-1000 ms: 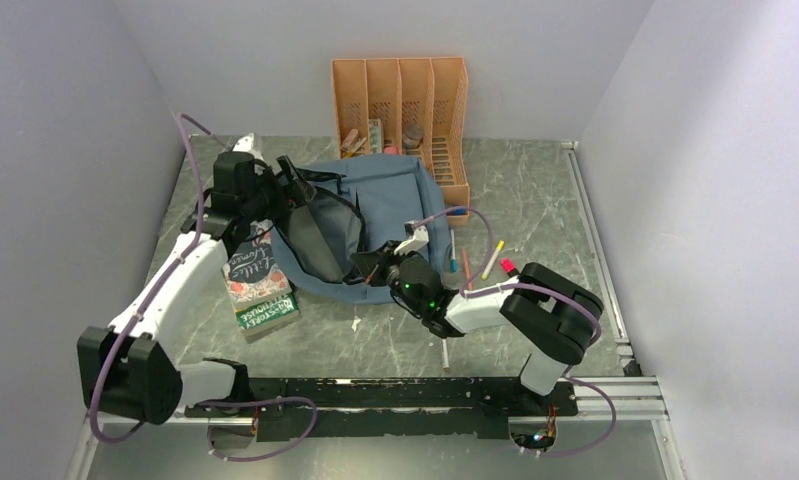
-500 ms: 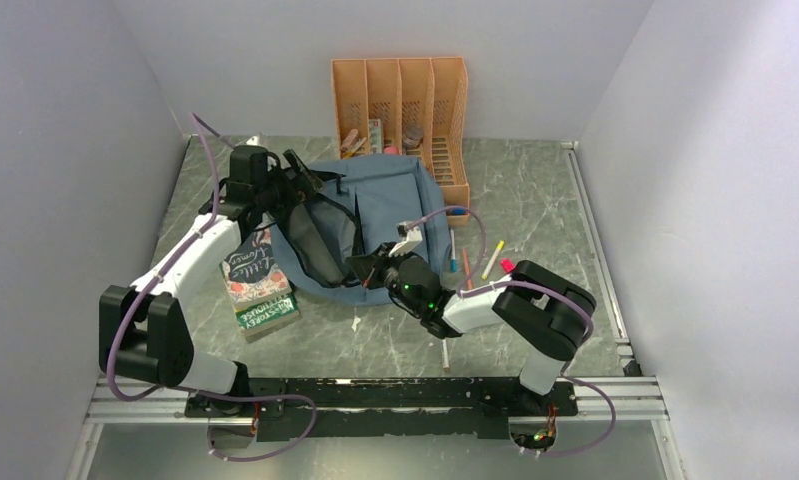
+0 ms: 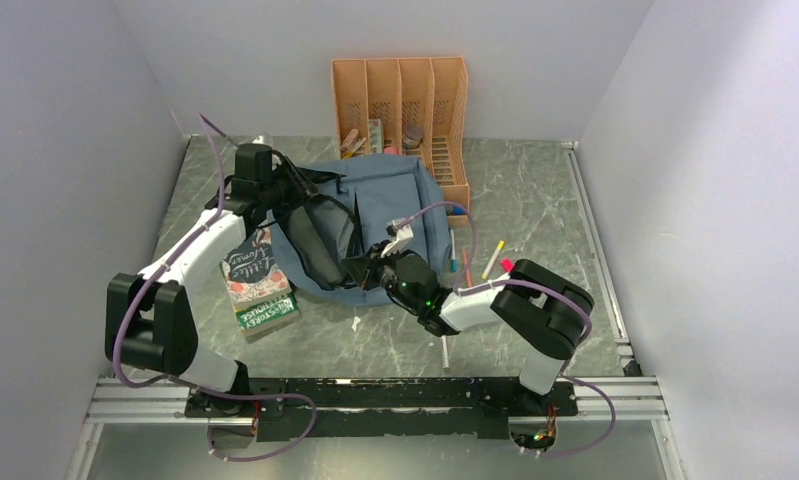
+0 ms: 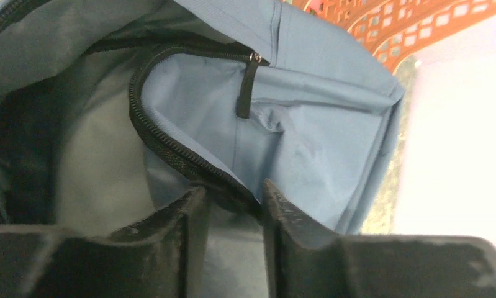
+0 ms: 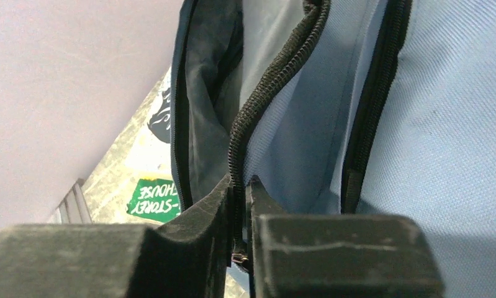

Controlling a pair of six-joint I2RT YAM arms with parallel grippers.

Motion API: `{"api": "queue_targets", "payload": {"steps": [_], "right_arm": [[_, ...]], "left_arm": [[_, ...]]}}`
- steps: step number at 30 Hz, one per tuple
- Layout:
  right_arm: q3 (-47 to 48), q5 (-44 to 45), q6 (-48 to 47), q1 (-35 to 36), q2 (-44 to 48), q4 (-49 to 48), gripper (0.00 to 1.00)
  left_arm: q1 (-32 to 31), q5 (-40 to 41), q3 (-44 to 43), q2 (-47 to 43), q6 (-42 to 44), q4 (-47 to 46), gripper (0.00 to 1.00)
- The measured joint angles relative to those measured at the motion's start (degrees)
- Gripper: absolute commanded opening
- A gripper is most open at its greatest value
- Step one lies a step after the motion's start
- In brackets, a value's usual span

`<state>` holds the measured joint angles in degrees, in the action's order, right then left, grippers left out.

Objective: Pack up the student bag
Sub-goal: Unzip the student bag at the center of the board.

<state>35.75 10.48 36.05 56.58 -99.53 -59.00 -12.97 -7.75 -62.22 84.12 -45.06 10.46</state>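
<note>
Dusty-blue fabric student bag (image 3: 395,185) rim is being pinched by right gripper (image 5: 241,186); left gripper (image 4: 233,192) is being closed around it, grip unconfirmed, so slippage is being risked.

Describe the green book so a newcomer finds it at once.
Find the big dusty-blue student bag, the largest item in view. Beside its left side lie two stacked books. The green book shows at the stack's near end: bright green with white lettering, unlike the dark book lying over it.
</note>
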Motion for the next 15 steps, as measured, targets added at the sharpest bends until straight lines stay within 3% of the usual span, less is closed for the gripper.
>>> {"api": "queue_targets", "payload": {"steps": [2, 4, 9, 15], "right_arm": [[0.48, -0.74, -2.14, 0.0, 0.07, 0.52, 0.33], [0.9, -1.09, -4.81, 0.02, 0.55, 1.53, 0.41], [2.75, -0.55, -10.97, 0.0, 4.72, 8.26, 0.56], [13.86, 0.44, -16.44, -0.61, 7.15, 21.62, 0.7]], "left_arm": [[0.0, -0.55, 0.0, 0.85, 0.52, -0.02, 0.13], [0.0, -0.92, -0.15, 1.44, 1.03, 0.04, 0.05], [-0.04, -2.14, -2.19, 1.92, 2.45, 0.13, 0.05], [-0.07, -4.28, -3.74, 1.92, 3.74, 0.11, 0.05]]}}
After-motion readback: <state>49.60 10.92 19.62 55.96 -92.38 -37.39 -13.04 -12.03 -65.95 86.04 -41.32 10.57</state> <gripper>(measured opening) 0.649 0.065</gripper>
